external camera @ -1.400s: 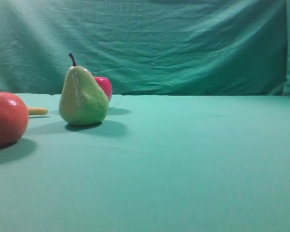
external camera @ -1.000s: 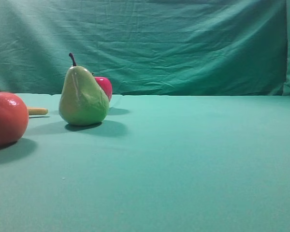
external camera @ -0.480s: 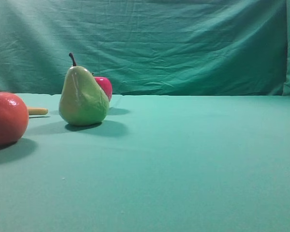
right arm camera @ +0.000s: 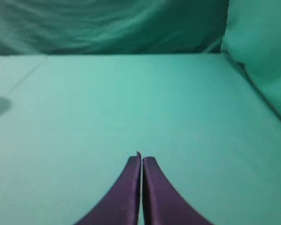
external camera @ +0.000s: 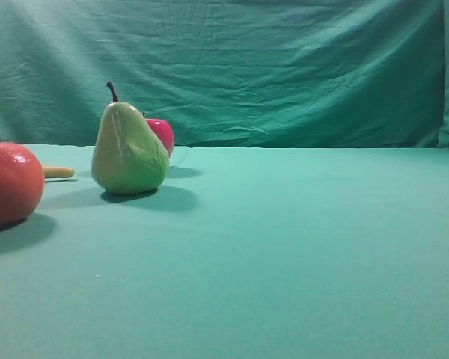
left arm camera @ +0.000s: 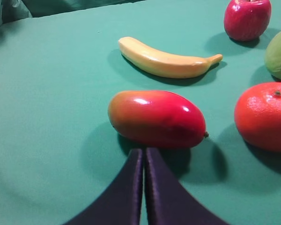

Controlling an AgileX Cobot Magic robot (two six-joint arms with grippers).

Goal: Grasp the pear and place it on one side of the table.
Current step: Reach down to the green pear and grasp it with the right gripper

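The yellow-green pear (external camera: 129,152) stands upright on the teal table (external camera: 299,239), left of centre in the exterior high view; only its edge (left arm camera: 279,52) shows at the right border of the left wrist view. Neither gripper appears in the exterior high view. My left gripper (left arm camera: 144,151) is shut with nothing in it, its tips just short of a red-orange mango (left arm camera: 157,118). My right gripper (right arm camera: 141,158) is shut and empty above bare table cloth (right arm camera: 131,103), far from the pear.
A red apple (external camera: 162,133) sits just behind the pear. A big orange-red round fruit (external camera: 10,182) lies at the left edge. A yellow banana (left arm camera: 166,61) lies beyond the mango. Wrinkled green backdrop (external camera: 284,67) closes the far side.
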